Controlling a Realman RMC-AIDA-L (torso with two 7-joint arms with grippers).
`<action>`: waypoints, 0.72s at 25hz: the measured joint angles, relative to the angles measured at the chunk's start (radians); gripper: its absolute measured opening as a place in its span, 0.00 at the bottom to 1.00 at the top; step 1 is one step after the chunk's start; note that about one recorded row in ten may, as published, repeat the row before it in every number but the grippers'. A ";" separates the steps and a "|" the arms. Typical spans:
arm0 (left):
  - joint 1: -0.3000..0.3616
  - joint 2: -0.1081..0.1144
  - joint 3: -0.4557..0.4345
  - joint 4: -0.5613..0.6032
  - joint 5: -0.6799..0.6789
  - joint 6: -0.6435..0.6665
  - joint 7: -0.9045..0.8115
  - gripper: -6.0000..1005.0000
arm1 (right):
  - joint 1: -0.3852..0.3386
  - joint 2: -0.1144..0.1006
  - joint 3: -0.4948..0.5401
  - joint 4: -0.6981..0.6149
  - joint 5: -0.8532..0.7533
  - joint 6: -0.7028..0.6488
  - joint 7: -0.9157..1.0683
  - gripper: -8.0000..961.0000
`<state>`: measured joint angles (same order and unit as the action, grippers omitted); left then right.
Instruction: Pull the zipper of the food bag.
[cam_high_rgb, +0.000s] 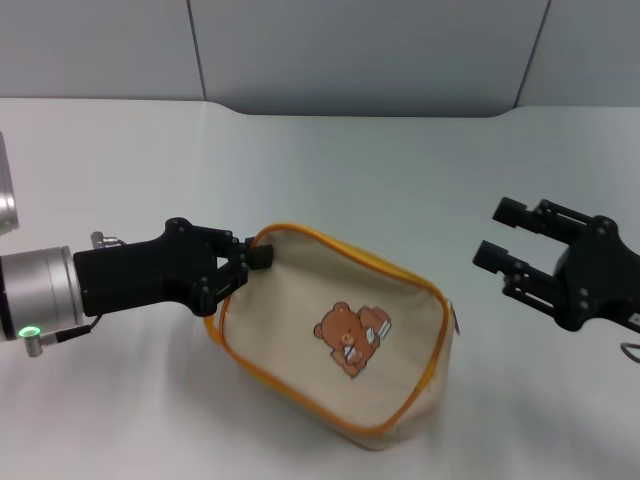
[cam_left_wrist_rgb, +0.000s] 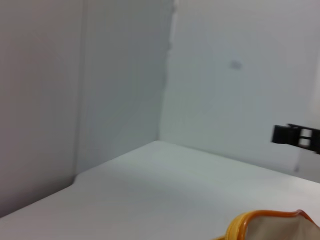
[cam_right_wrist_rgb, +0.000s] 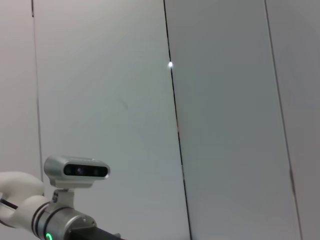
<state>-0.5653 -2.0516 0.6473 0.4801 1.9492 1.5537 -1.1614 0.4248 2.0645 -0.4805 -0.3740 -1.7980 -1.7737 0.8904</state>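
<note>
- The soft beige fabric food bag (cam_high_rgb: 340, 340) with orange piping and a brown bear print lies mid-desk (cam_high_rgb: 400, 180).
- The left claw (cam_high_rgb: 243, 268) pinches its far-left corner on the orange-yellow zipper band (cam_high_rgb: 300, 236); the pull tab's at the bag's right end.
- The right claw (cam_high_rgb: 510, 240) hovers spread open, well right of the bag.
- The left wrist view only catches a cut-off orange corner.

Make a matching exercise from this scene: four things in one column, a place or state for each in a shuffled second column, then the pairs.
Things:
1. left gripper
2. right gripper
3. bear print
4. zipper pull

Places or states:
A. open in the air, to the right of the bag and touching nothing
B. on the bag's broad beige face
C. at the bag's left end, closed on its orange-edged corner
D. small silver tab at the bag's right end

Pairs: 1-C, 2-A, 3-B, 4-D

All four sit on or around the bag, which lies on the table.
</note>
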 joint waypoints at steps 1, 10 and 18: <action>0.002 -0.007 -0.004 0.000 0.000 -0.017 -0.007 0.08 | 0.007 0.000 -0.002 0.003 -0.001 0.005 0.003 0.42; 0.018 -0.007 -0.129 -0.051 -0.043 0.026 -0.012 0.13 | 0.043 -0.012 -0.030 -0.004 -0.008 0.005 0.091 0.78; 0.043 0.048 -0.024 -0.046 -0.078 0.345 0.017 0.38 | 0.097 -0.094 -0.251 -0.020 -0.038 -0.124 0.185 0.86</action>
<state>-0.5225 -2.0036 0.6232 0.4336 1.8710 1.8985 -1.1449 0.5222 1.9702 -0.7319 -0.3944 -1.8363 -1.8977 1.0754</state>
